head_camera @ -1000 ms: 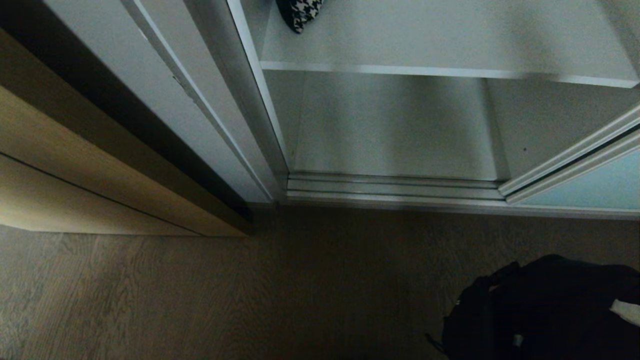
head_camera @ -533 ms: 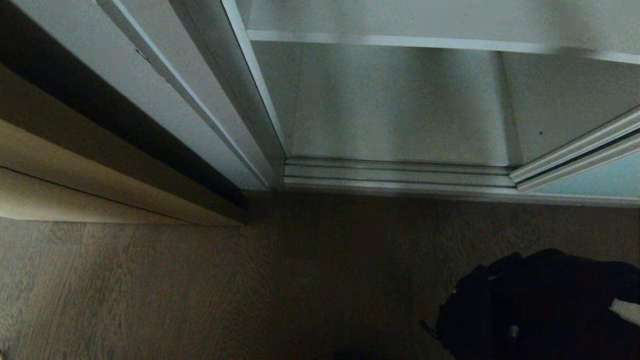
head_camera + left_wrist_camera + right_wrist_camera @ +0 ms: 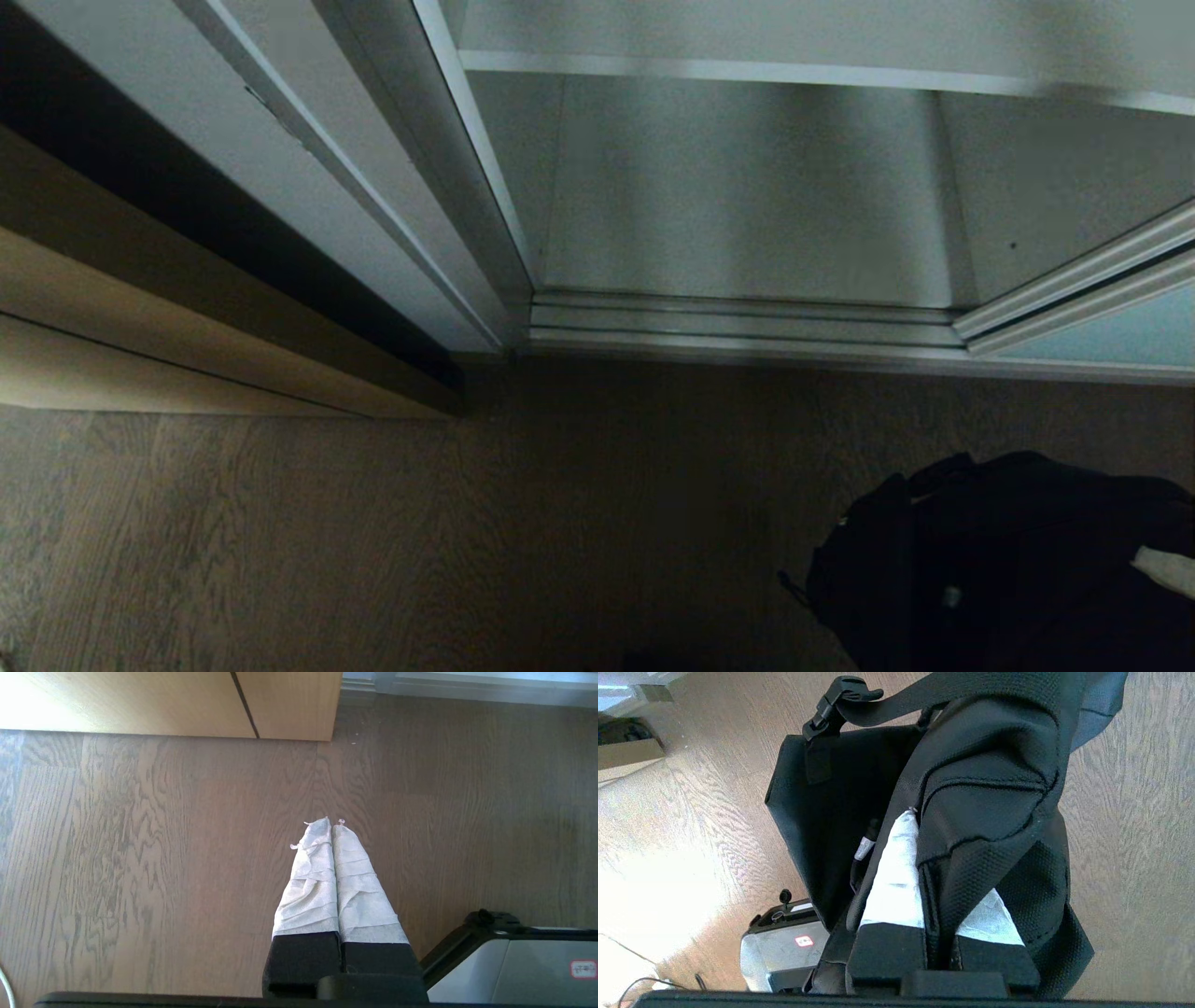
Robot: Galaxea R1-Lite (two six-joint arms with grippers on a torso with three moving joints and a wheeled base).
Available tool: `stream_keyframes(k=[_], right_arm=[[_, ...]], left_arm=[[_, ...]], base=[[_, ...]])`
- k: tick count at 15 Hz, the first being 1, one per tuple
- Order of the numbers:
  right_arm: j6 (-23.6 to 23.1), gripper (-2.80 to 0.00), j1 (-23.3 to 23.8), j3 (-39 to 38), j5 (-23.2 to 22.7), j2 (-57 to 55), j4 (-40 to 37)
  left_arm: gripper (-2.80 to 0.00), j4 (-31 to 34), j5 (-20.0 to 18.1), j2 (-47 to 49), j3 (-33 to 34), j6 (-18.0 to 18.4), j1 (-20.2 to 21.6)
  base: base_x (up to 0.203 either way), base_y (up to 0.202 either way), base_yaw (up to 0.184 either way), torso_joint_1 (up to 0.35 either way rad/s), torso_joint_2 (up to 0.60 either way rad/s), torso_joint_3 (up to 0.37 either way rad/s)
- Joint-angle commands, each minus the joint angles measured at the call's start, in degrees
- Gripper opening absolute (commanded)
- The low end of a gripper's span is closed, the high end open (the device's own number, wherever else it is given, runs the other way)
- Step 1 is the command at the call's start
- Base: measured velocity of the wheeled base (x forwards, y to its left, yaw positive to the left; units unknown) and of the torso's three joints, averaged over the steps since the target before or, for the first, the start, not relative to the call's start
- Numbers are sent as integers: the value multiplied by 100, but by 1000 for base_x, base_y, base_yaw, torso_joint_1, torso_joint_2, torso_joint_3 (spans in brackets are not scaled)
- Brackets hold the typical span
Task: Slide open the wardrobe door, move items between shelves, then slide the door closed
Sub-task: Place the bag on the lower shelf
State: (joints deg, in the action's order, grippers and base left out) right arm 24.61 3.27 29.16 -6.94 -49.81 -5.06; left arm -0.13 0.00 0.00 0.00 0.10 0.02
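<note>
The wardrobe stands open in the head view. A white shelf (image 3: 747,69) runs across its top, over a bare bottom compartment. The sliding wardrobe door (image 3: 1111,338), pale blue-green glass in a silver frame, is pushed to the right. A soft black bag (image 3: 999,560) hangs low at the right above the floor. My right gripper (image 3: 927,830) is shut on the black bag (image 3: 990,779), its fabric pinched between the white-wrapped fingers (image 3: 896,877); a strap with a buckle (image 3: 831,704) hangs over it. My left gripper (image 3: 331,822) is shut and empty, parked over the wooden floor.
A light wood door (image 3: 187,308) and a white side panel (image 3: 308,177) stand left of the opening. The silver floor track (image 3: 738,327) runs along the wardrobe's front. My grey base (image 3: 784,947) shows below the bag.
The head camera has tilted down: the wardrobe has shifted up in the picture and the houndstooth piece on the shelf has left the view. The bag stays held and sits slightly higher in the picture.
</note>
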Motion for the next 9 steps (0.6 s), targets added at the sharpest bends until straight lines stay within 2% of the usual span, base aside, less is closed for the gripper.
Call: stream_keyframes(k=[1,6,9], right_arm=[[81,-280,-2,7,-9,-32,50],[220,-280,16,-245,34,-284,843],[211,-280,16,-281,34,-284,866]], left_arm=[[-280,-3,0,9,0,-1,4],[-280,5,0,9,0,-1,6],[-280,5,1,9,0,-8,6]], base=[[0,0,0,0,0,0],[14,0,0,0,1,0],[184,0,1,1,3,0]])
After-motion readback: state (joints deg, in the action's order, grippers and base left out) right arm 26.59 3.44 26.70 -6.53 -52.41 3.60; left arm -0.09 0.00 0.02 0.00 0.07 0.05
